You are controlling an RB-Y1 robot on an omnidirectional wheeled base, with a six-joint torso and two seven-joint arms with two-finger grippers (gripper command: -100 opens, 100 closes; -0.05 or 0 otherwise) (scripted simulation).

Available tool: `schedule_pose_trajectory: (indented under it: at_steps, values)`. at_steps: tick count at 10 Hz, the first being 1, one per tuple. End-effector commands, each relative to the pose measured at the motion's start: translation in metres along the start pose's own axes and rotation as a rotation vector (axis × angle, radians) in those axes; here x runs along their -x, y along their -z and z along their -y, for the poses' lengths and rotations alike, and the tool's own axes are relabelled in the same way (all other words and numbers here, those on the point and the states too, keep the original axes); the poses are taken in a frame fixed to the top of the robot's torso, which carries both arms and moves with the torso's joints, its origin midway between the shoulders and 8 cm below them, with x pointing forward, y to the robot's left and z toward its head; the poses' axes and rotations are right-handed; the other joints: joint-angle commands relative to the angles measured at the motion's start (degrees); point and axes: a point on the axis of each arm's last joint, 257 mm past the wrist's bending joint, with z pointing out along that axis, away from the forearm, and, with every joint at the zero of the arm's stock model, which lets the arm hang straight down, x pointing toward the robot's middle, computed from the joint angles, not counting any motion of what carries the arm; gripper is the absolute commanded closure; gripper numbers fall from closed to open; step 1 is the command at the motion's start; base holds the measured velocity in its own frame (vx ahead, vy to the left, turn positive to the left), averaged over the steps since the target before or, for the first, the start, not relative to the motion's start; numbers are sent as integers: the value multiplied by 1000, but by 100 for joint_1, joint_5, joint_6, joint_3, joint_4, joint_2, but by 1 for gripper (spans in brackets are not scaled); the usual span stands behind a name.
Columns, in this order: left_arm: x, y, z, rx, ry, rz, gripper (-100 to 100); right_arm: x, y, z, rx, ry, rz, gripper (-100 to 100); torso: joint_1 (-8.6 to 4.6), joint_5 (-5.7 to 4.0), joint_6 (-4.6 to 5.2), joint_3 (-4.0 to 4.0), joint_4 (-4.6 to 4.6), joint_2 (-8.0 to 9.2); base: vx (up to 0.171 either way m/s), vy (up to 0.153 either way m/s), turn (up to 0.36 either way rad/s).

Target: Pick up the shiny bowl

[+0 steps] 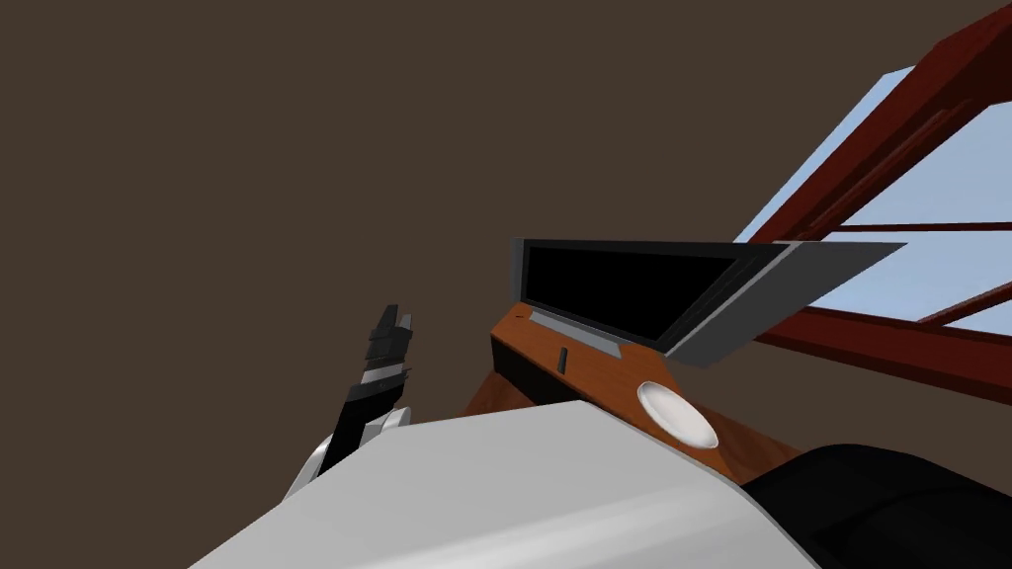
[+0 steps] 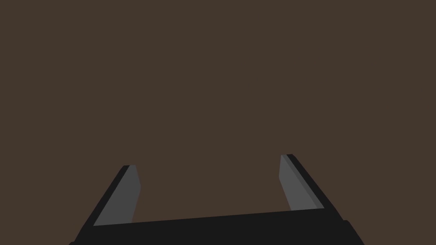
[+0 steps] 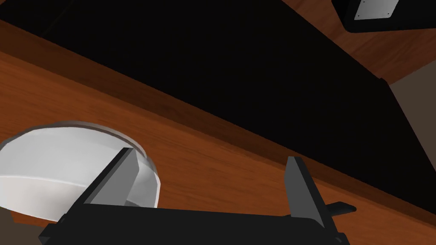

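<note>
Approaching: right gripper [image 3: 211, 183], fingers apart, hovers just beside the shallow glossy white bowl [image 3: 55, 166] on the brown wooden top [image 3: 213, 149]; next, it likely needs to straddle the rim. Left gripper [image 2: 208, 187] spread, idle.

Bowl [image 1: 677, 415] on the cabinet top [image 1: 593, 367], before the television [image 1: 623, 291], window [image 1: 949, 188] behind to the right.

bowl [image 3: 55, 170] on stand top [image 3: 213, 183], bare wood beside it | right gripper [image 3: 210, 154] spread, bare wood between its fingers [image 3: 117, 183] | dark stub [image 3: 340, 208] beside one finger | TV [image 1: 632, 296] behind bowl, well apart
</note>
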Motion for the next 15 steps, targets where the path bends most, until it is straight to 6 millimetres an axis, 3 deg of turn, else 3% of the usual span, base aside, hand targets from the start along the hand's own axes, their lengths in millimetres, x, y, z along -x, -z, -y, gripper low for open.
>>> schedule_pose_trajectory:
  at_steps: [1, 3, 5, 9, 13, 14, 15]
  values:
    - [0, 0, 0, 0, 0, 0, 0, -17, 13, 27, -63, 2, -48, -100, 0, 0, 0, 0, 0, 0, 129, 59, 291]
    - [0, 0, 0, 0, 0, 0, 0, -18, 14, 29, -66, 1, -50, -100, -6, 0, 7, -3, -2, -3, 81, 14, 13]
    - [0, 0, 0, 0, 0, 0, 0, -34, 25, 52, -123, -1, -96, -100, -20, -3, 3, 10, 3, 17, 82, -5, 214]
    - [0, 0, 0, 0, 0, 0, 0, -58, 37, 74, -189, -9, -158, -100, -24, -5, 4, 4, 1, 9, 102, -23, 136]
    - [0, 0, -1, 2, -1, 0, 0, -66, 40, 79, -203, -11, -174, -100, -26, -9, 18, 10, 5, 20, 31, -28, 63]
    - [0, 1, -1, 2, -1, 0, 0, -66, 41, 79, -204, -11, -176, 0, -21, -8, 19, 12, 6, 21, 0, 0, 0]
    - [0, 1, -1, 2, -1, 0, 0, -71, 30, 70, -207, -18, -174, -100, -17, -7, 20, 11, 6, 20, -24, -28, 83]
